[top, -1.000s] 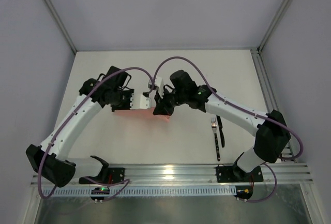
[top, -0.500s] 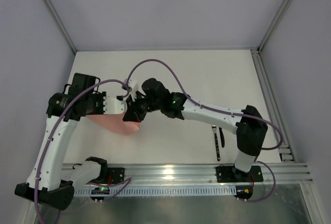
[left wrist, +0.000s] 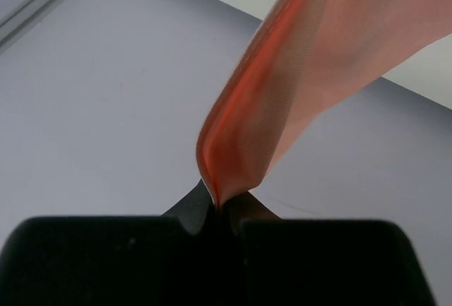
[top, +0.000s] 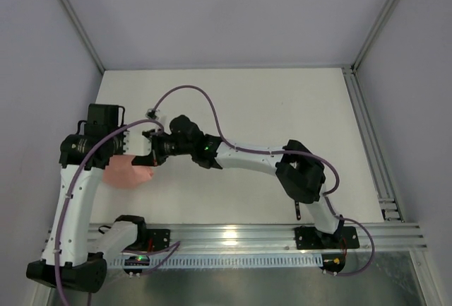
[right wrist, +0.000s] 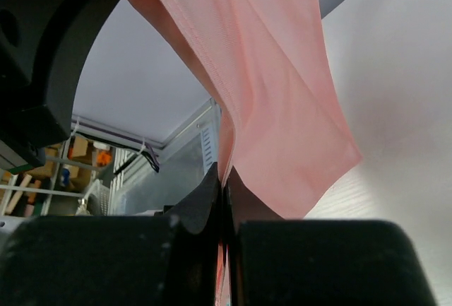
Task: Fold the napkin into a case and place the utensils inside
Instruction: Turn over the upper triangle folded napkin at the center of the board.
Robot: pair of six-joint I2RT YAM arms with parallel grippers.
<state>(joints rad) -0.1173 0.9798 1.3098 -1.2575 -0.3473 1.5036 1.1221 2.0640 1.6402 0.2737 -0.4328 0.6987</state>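
The salmon-pink napkin (top: 126, 174) hangs folded over the table's left side, held up by both grippers. My left gripper (top: 140, 156) is shut on a doubled fold of the cloth; in the left wrist view the napkin (left wrist: 296, 87) rises from the pinched tips (left wrist: 220, 206). My right gripper (top: 151, 153) sits right beside it, shut on an edge of the napkin (right wrist: 275, 108) at its tips (right wrist: 224, 182). The utensils (top: 297, 211) lie at the near right, mostly hidden under the right arm's elbow. No case shape shows.
The right arm stretches low across the table's middle from its base (top: 318, 235). The left side wall (top: 42, 108) stands close to the left arm. A metal rail (top: 233, 234) runs along the near edge.
Both arms have swung left together, carrying the napkin from the table's middle to its left side. The right arm now covers most of the utensils.
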